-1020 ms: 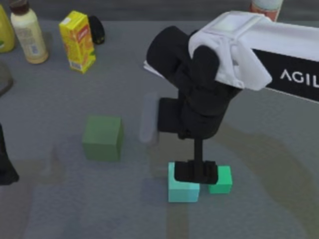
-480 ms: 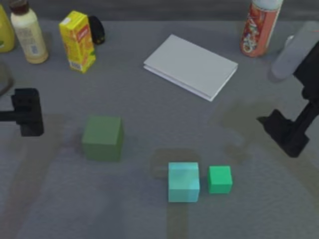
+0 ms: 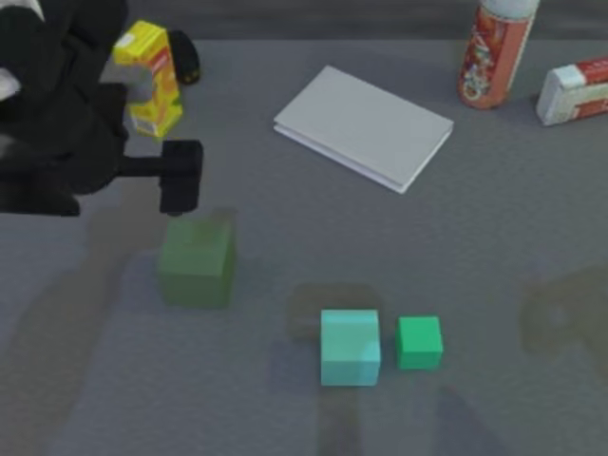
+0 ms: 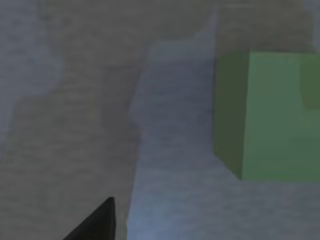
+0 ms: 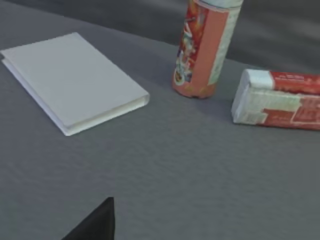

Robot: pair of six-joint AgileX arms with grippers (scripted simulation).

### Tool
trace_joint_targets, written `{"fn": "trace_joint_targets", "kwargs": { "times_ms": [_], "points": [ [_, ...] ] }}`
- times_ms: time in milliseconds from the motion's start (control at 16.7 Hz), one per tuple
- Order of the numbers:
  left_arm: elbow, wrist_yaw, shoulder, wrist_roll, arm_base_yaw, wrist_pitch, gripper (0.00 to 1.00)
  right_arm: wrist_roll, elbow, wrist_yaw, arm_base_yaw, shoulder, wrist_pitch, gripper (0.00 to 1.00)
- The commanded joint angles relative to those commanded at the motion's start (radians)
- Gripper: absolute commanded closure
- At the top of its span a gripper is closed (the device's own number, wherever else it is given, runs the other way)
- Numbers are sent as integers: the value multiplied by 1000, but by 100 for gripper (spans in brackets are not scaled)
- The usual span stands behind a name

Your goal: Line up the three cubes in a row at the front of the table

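Top view – cyan cube [image 3: 350, 347] and small green cube [image 3: 419, 342] side by side lower centre, olive cube [image 3: 197, 262] left of centre unplaced, left gripper [image 3: 180, 177] just above it, fingers unclear; left wrist view – olive cube alone on table [image 4: 75, 100]; right wrist view – no cubes.

Apparently no legible text anywhere.
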Motion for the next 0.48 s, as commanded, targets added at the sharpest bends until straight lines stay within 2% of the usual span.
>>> {"fn": "trace_joint_targets", "kwargs": {
  "times_ms": [240,480],
  "points": [
    [214,-1,259,-41,-56,-141,0,102,-226,23,-92,-255,150,0],
    [333,-3,391,-64,-86,-213,0,159,-339,40,-137,-397,235,0]
  ]
}}
